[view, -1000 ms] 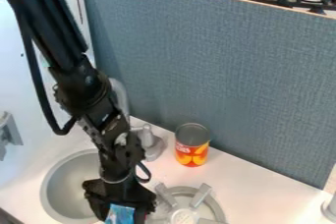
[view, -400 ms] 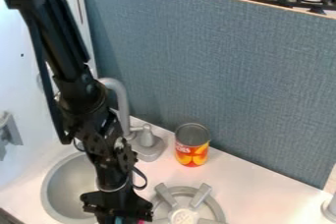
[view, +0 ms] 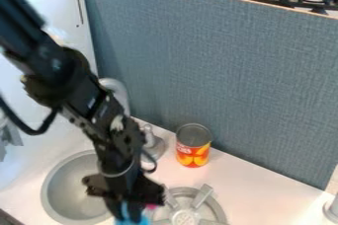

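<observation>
Tool point(view: 132, 217): clamped around a blue item point(view: 141, 221), near the gray burner point(view: 214, 204)
Change: tool has shifted slightly right; more blue shows

the arm point(view: 79, 95) is black all over, with a matte look and a few paler glints. its thick upper segment point(view: 20, 17), at the upper left of the frame, is long and straight. below that sits a bulky, rounded joint housing point(view: 63, 73) with a faint bluish sheen. a black cable point(view: 33, 130) loops out at the left edge. the narrower forearm point(view: 99, 125), left of the frame's middle, has small pale dots that could be screws or holes, a short light mark point(view: 91, 103) and a whitish patch point(view: 117, 123). a thinner dark cable point(view: 151, 164) curls beside the wrist. lower down, a thin grey band point(view: 119, 173) rings the wrist above the black gripper point(view: 127, 214), whose wide, dark crosspiece has uneven, angular edges.
</observation>
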### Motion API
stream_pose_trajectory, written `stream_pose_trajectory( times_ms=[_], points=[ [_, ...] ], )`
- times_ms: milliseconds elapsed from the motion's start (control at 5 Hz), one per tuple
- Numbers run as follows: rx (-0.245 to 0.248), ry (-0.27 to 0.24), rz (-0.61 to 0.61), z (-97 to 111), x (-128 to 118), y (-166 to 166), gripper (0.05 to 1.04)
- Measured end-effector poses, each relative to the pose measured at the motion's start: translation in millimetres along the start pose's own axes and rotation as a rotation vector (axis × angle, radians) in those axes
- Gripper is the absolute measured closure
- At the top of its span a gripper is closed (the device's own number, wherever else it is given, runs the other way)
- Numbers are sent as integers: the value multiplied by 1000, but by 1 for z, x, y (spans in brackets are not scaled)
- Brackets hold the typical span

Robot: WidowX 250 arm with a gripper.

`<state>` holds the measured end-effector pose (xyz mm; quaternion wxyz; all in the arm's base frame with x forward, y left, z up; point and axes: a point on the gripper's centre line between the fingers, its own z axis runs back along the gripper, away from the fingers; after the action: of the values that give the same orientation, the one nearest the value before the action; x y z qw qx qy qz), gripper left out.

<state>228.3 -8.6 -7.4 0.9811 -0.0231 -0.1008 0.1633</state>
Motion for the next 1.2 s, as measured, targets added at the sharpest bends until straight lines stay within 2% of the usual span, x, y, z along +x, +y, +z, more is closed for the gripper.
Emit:
stream_pose_trajectory(
  times_ms=[200, 400, 800, 1000, 1200],
  points=[
    [-41, -1, -23, 3, 12, -22, 812],
    [-27, 37, -9, -17, 21, -28, 812],
    [-15, 43, 43, -56, 36, -43, 812],
    [-4, 29, 53, -65, 41, -52, 812],
    [3, 41, 51, -69, 42, -53, 756]
  ],
)
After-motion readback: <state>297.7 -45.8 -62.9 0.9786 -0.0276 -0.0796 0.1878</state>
